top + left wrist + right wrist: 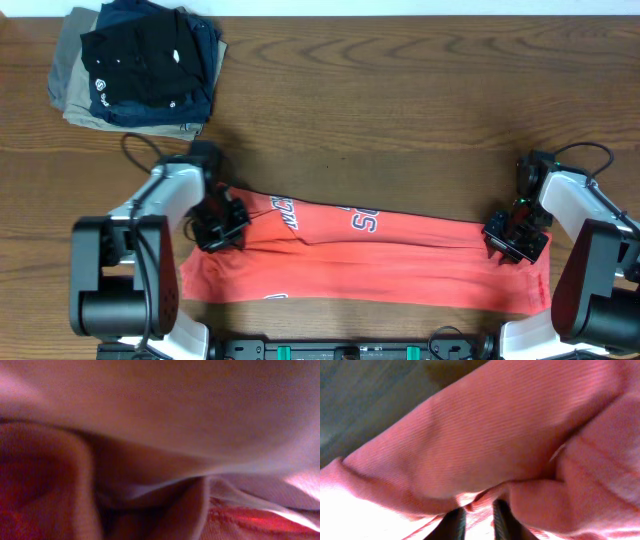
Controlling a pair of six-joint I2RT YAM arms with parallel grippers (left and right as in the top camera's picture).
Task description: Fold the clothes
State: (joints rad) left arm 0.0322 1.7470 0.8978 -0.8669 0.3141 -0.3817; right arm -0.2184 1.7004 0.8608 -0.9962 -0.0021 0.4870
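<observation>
The T-shirt (400, 260) is laid as a long band across the 6 o'clock side of the table (400, 100), running from 9 o'clock to 3 o'clock. Parts of its navy lettering can be seen along the 12 o'clock edge. The left gripper (220, 222) is set on the band's 9 o'clock end and the right gripper (517, 238) on its 3 o'clock end, both at the far edge.

In the right wrist view, 2 dark fingers (454, 525) are seen close together with a ridge of coral cloth bunched between them, but the jaws are judged to be opening and letting go of the shirt. The left wrist view is filled with blurred cloth (no finger can be made out), so the state of those jaws cannot be told.

A lengthwise fold is judged to be in hand, with the shirt already narrowed to a strip. For the next move, the left gripper would need to draw the shirt toward 9 o'clock along the table while the right one lets go, so that the cloth is drawn taut and no slack is trapped. After that, a fold from 1 end toward the other would be called for.

A stack of folded garments (135, 65) lies well apart at 10 o'clock.
</observation>
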